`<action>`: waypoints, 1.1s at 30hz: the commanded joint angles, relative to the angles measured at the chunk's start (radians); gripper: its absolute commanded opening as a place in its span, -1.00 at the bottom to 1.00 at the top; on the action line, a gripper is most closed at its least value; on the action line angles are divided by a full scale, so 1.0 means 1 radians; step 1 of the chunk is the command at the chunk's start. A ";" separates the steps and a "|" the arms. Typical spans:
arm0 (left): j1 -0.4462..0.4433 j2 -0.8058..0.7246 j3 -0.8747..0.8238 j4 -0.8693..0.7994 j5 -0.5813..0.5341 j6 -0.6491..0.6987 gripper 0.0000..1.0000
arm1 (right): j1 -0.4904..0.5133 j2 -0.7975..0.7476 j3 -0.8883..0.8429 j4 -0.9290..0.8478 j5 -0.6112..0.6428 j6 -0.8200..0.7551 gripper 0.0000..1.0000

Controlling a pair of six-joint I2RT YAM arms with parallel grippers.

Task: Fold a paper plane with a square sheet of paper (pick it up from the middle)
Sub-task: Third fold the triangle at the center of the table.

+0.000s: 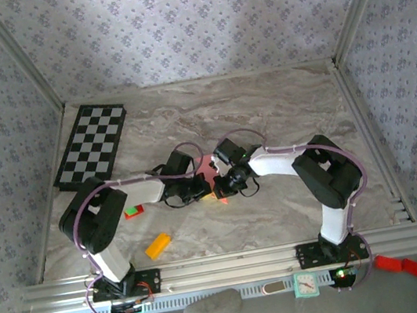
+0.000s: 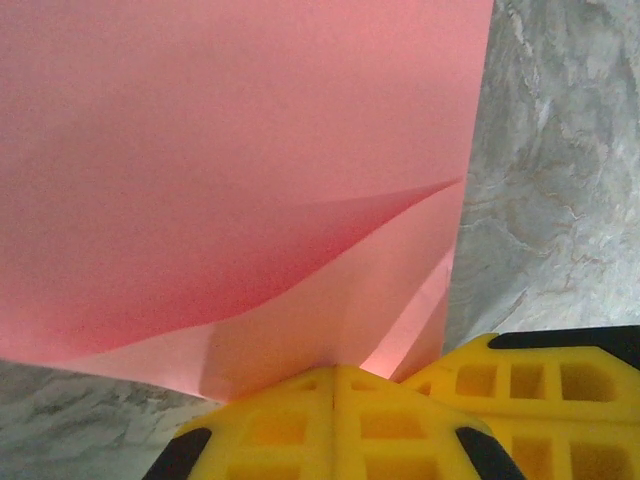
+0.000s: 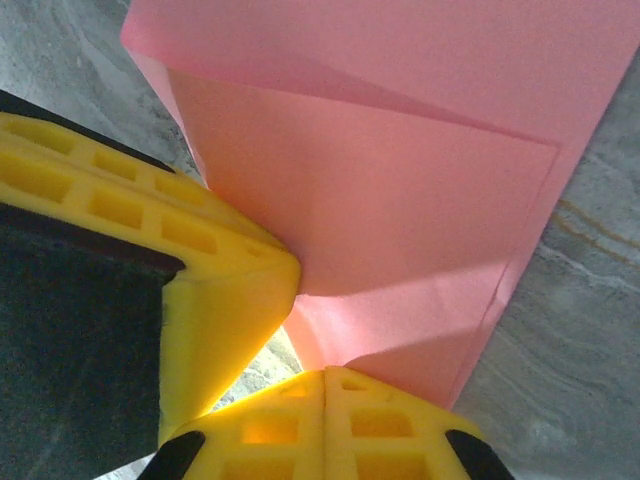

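Top view. The left arm (image 1: 138, 190) and right arm (image 1: 277, 163) reach inward and meet near mid-tabletop (image 1: 280, 105). The salmon-pink paper sheet (image 1: 205, 167) lies on the table between their wrists, partly hidden by them. A red-and-green block (image 1: 134, 211) sits close beside the left arm. An orange block (image 1: 157, 245) lies nearer the front edge, well apart from the paper. A chessboard (image 1: 91, 143) lies flat at the far left corner. A grey lump (image 1: 213, 308) and a red object (image 1: 402, 266) rest on the front ledge below the arm bases. The surface is marble-patterned grey and beige. The walls carry floral wallpaper (image 1: 194, 16) between aluminium posts.

Left wrist view. The left fingers (image 2: 290, 420), yellow, are pressed together on the sheet's lower edge. The paper stretches beyond them with a curling fold and creases. The right fingers (image 2: 530, 380) sit just beside them. There is bare marble to the right.

Right wrist view. The right fingers are closed tight, pinching the same sheet at its bottom corner. The left fingers crowd in from the left, touching the paper. A diagonal crease runs across the sheet.
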State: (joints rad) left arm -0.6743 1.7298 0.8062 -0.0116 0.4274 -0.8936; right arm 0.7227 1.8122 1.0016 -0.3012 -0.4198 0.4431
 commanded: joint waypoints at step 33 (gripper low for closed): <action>0.256 -0.174 0.093 -0.306 -0.101 0.179 -0.83 | -0.004 -0.025 -0.023 -0.008 0.011 0.051 -1.00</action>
State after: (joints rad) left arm -0.4168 1.6276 0.9001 -0.2989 0.3389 -0.6804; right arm 0.7219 1.8076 0.9955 -0.2520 -0.4004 0.4591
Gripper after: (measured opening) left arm 0.076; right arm 0.055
